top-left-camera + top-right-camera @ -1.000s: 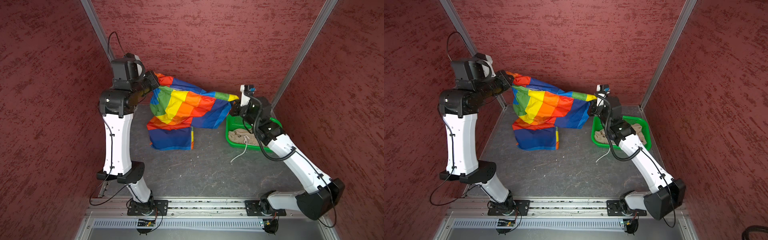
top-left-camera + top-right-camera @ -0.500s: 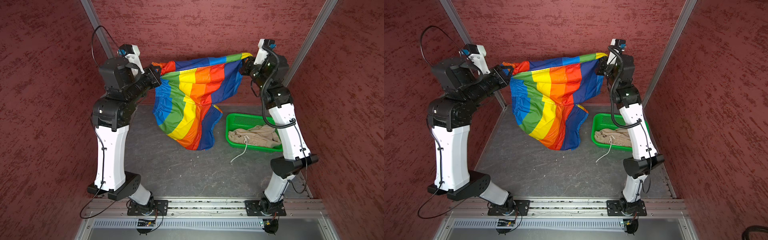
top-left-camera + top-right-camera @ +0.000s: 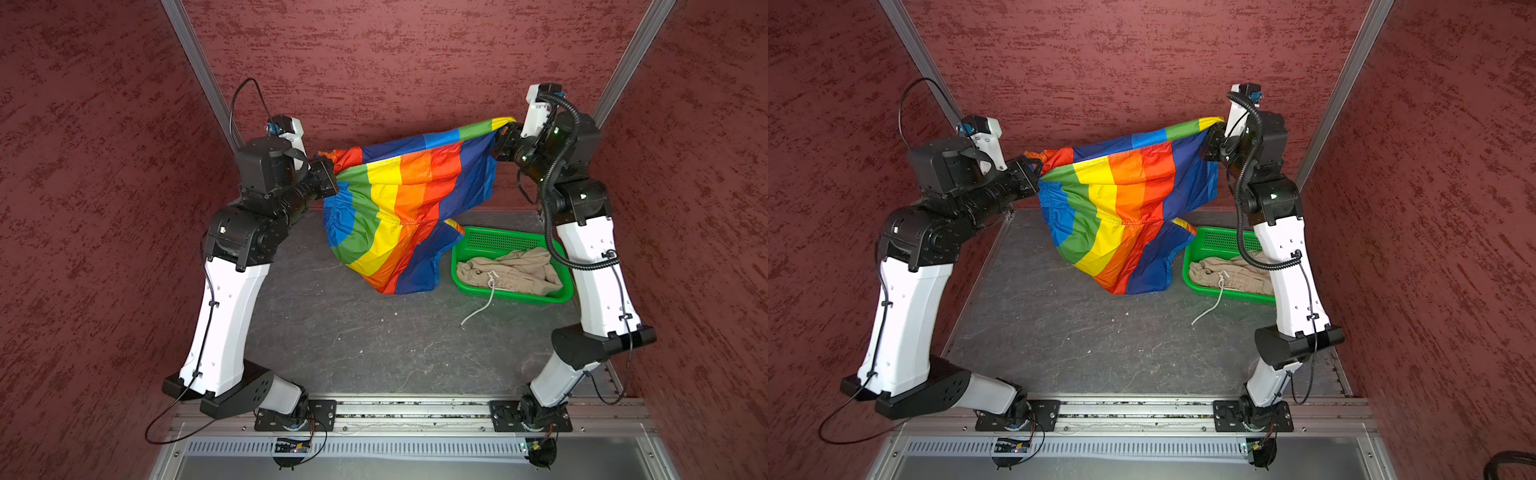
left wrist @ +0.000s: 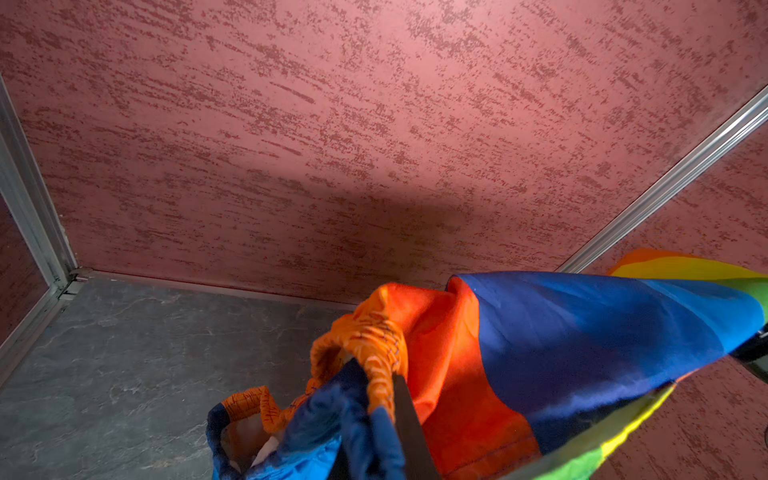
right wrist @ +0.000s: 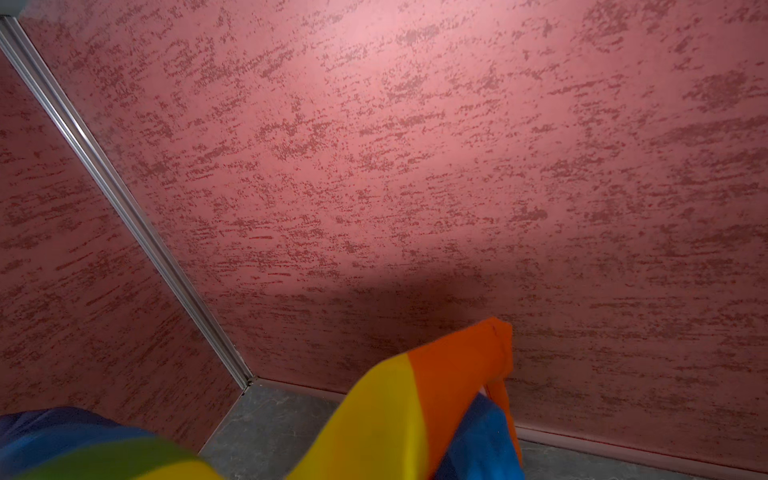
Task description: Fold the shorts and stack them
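The thin rainbow-striped shorts (image 3: 407,208) (image 3: 1125,208) hang in the air, stretched between the two raised arms in front of the red textured back wall (image 3: 395,62). The left gripper (image 3: 330,168) (image 3: 1036,166) is clamped on a bunched orange and red end of the cloth. In the left wrist view, gathered orange and blue fabric (image 4: 540,340) wraps around a dark finger (image 4: 409,419). The right gripper (image 3: 500,139) (image 3: 1210,137) sits higher, pinched tight on a yellow-green corner, and the right wrist view shows yellow, orange, green and blue cloth (image 5: 415,407) filling the near edge. The fabric sags from that line, with its lowest fold low over the grey stone-patterned table (image 3: 353,340) – it cannot be told whether the fold touches. Just beside that fold stands the green perforated plastic basket (image 3: 515,296) (image 3: 1200,249), on the right arm's side. The plain beige shorts (image 3: 511,270) (image 3: 1225,274) lie crumpled inside it, and their white drawstring (image 3: 482,305) (image 3: 1210,309) trails over the near rim onto the table.
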### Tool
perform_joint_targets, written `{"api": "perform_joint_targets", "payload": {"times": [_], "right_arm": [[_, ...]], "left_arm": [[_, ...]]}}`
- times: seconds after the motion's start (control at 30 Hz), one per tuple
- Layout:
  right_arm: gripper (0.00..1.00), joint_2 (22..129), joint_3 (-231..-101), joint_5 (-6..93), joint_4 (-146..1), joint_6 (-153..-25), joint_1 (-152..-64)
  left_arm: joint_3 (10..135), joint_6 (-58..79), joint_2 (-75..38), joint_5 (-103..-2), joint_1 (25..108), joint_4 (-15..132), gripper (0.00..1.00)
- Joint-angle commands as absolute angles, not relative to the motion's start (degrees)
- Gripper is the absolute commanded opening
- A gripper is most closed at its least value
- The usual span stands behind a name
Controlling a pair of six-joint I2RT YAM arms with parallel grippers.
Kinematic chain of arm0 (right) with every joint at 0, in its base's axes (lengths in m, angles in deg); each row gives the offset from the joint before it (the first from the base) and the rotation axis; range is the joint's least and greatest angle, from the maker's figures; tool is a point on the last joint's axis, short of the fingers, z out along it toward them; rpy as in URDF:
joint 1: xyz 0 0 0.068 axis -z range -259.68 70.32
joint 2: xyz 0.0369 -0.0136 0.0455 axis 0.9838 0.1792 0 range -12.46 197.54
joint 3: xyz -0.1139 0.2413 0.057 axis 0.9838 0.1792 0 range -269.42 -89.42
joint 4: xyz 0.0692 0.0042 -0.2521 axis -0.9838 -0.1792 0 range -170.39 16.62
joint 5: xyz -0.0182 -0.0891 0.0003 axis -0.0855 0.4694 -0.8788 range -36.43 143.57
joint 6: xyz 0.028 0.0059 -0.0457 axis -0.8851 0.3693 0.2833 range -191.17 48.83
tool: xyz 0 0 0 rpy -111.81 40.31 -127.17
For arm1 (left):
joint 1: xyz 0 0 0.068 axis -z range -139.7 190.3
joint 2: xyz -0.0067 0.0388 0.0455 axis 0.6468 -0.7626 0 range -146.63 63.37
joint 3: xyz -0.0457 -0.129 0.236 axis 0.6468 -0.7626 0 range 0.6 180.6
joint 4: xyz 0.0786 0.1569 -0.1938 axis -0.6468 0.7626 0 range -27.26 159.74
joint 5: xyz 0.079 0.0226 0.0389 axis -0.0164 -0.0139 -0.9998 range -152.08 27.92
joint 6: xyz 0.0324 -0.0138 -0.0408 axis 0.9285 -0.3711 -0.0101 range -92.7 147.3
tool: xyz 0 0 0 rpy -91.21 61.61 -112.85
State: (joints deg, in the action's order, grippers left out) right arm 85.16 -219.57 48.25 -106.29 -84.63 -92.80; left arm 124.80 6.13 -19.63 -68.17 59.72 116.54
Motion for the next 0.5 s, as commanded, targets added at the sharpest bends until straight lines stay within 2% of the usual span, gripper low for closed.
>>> {"api": "perform_joint_targets", "payload": {"times": [0.0, 0.13, 0.23, 0.37, 0.47], "right_arm": [[0.00, 86.1, -213.9, 47.9, -105.5, -84.8, -92.3], [0.00, 93.0, -213.4, 45.6, -103.6, -86.7, -92.3], [0.00, 101.9, -223.3, 44.3, -105.7, -87.1, -92.3], [0.00, 115.6, -246.6, 44.0, -108.5, -87.7, -92.3], [0.00, 117.1, -250.5, 45.5, -101.1, -90.1, -91.9]], "left_arm": [[120.8, 5.6, -18.6, -69.7, 57.0, 111.2, 0.00], [116.5, 5.0, -22.0, -67.1, 53.0, 107.3, 0.00], [119.1, 3.7, -27.2, -61.7, 48.9, 106.9, 0.00], [128.3, 2.6, -35.5, -53.1, 44.6, 105.3, 0.00], [143.8, 2.8, -43.2, -46.3, 43.5, 107.6, 0.00]]}}
